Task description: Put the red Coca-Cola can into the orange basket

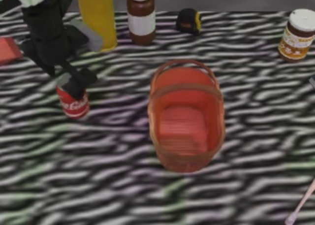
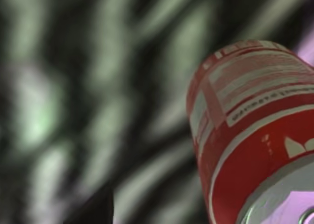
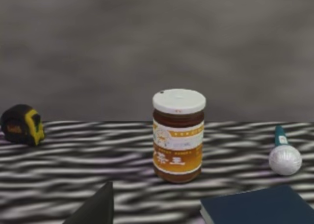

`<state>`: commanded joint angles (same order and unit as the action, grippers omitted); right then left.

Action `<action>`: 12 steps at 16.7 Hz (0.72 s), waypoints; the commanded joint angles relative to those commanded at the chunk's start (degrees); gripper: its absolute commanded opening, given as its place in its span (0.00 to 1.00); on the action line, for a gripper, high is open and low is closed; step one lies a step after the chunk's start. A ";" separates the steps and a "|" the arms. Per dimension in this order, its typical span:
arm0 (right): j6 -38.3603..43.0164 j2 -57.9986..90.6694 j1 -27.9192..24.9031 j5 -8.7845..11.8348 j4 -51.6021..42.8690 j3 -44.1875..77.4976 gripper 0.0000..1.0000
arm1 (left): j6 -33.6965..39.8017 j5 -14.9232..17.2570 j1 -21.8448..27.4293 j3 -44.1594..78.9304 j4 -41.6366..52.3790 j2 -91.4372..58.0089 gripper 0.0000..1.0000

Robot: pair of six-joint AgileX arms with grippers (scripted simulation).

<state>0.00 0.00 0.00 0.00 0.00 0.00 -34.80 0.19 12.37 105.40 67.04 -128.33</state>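
The red Coca-Cola can (image 1: pixel 74 103) stands upright on the striped cloth at the left of the table, well apart from the orange basket (image 1: pixel 186 136) in the middle. My left gripper (image 1: pixel 74 87) hangs right over the can's top, open. In the left wrist view the can (image 2: pixel 255 136) fills one side, close up, with its silver top showing; one dark finger (image 2: pixel 98 207) stands clear of it and the other is hidden. The basket holds nothing. My right arm is parked off the table's right side; one of its fingers (image 3: pixel 100 204) shows in its wrist view.
Along the back stand a yellow bottle (image 1: pixel 98 16), a brown bottle with a white label (image 1: pixel 141 16), a tape measure (image 1: pixel 189 21) and a white-lidded jar (image 1: pixel 298 35). A flat red block (image 1: pixel 7 50) lies at the left edge. A dark blue book (image 3: pixel 260 207) lies near my right gripper.
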 joint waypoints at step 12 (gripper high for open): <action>0.00 0.00 0.00 0.00 0.00 0.00 1.00 | 0.01 0.01 0.04 -4.57 -6.03 -1.47 0.70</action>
<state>0.00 0.00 0.00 0.00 0.00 0.00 -34.79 0.21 12.40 100.84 61.01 -129.80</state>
